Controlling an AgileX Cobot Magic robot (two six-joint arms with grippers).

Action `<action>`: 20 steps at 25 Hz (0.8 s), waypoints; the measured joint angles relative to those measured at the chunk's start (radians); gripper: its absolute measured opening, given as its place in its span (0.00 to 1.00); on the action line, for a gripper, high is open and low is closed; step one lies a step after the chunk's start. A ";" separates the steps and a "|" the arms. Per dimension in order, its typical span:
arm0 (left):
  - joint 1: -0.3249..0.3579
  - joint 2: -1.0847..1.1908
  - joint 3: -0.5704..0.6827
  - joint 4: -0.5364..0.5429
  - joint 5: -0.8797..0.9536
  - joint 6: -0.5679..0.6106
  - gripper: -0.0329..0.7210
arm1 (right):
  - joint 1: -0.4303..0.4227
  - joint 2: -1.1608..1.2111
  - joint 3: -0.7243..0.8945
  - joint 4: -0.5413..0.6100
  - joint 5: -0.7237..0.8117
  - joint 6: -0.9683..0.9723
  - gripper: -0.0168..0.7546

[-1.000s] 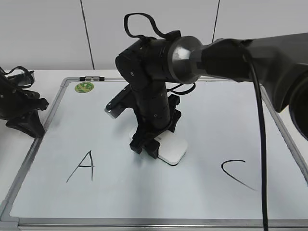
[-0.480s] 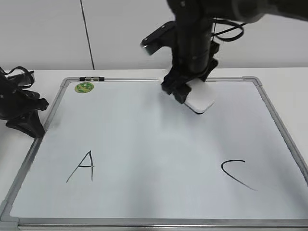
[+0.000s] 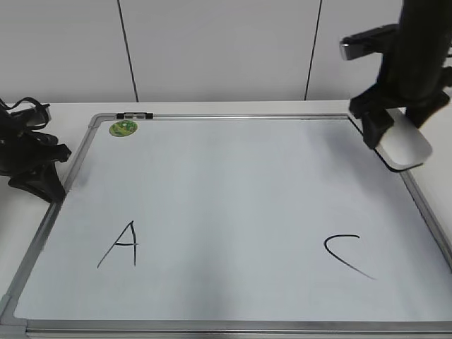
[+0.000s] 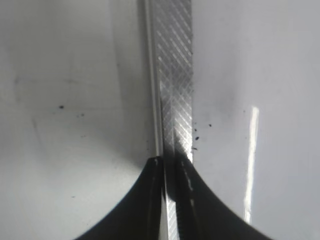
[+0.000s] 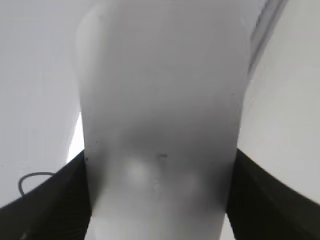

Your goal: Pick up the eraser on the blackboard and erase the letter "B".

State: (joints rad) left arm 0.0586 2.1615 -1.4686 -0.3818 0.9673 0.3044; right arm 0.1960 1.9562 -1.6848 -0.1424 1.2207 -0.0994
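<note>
the blackboard lies flat on the white counter; along its near part stand a black "a" at the left and a black "c" at the right, the middle between them bare white. farther back, at the left frame edge, the left gripper rests on the counter; its wrist view shows only dark finger tips over the grey frame, and i cannot tell how far its fingers are spread. at the far right corner the right gripper pinches the eraser between its fingers, tilted, lifted above the frame. a green sticker sits in the far left corner.
</note>
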 joint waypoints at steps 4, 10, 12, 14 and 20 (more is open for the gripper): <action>0.000 0.000 0.000 0.000 0.000 0.000 0.09 | -0.091 -0.019 0.106 0.041 0.000 0.041 0.72; 0.000 0.000 0.000 0.000 0.002 0.000 0.09 | -0.155 -0.019 0.234 0.088 -0.128 0.060 0.72; 0.000 0.000 0.000 0.000 0.002 0.000 0.09 | -0.157 -0.019 0.242 0.094 -0.159 0.064 0.72; 0.000 0.000 0.000 -0.002 0.002 0.000 0.09 | -0.157 -0.019 0.242 0.098 -0.188 0.078 0.72; 0.000 0.000 0.000 -0.003 0.002 0.000 0.09 | -0.157 0.024 0.242 0.098 -0.215 0.134 0.72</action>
State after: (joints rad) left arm 0.0586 2.1615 -1.4686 -0.3843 0.9696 0.3044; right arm 0.0386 1.9802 -1.4432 -0.0448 1.0058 0.0343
